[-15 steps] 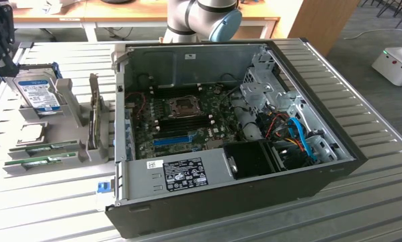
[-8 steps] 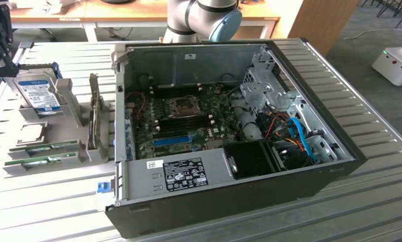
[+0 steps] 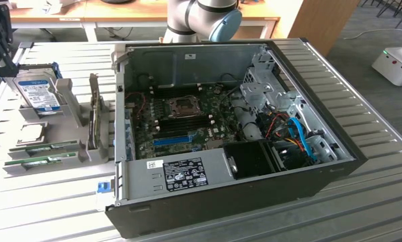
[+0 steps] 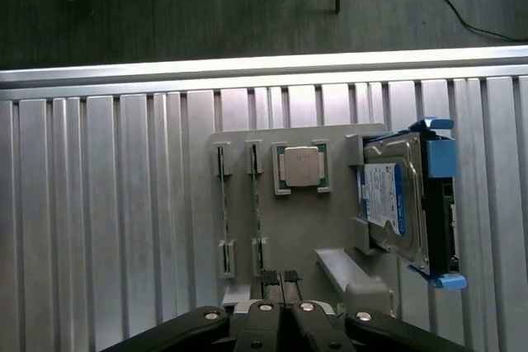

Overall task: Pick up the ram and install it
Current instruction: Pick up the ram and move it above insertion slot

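Ram: green stick on edge in grey holder, long axis parallel to second stick, one end toward claw; claw narrow, empty.

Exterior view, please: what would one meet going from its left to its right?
hard drive → upright expansion card → motherboard → blue cables → white machine on the floor
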Controlling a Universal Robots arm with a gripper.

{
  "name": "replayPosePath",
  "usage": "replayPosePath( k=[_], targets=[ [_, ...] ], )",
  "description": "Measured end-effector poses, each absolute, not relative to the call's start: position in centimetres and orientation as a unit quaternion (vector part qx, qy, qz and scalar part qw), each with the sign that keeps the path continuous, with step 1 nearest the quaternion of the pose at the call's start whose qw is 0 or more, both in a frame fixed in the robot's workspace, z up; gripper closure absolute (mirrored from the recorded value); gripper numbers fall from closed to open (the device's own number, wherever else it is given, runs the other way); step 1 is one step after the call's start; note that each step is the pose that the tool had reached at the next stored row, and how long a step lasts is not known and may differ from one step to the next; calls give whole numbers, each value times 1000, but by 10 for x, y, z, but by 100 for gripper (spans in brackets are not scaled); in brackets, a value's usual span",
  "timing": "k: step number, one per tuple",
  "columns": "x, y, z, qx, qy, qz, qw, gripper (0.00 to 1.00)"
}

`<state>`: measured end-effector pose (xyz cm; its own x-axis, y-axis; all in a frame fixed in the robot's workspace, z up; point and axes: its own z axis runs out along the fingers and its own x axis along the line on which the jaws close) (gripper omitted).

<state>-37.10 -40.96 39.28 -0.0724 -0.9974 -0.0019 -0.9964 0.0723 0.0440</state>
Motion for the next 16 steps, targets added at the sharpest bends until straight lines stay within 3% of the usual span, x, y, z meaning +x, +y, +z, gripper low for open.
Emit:
replayPosePath(
  k=[16],
  targets=[
    [-371,-410,393,702,-711,-16,15,89]
  ],
)
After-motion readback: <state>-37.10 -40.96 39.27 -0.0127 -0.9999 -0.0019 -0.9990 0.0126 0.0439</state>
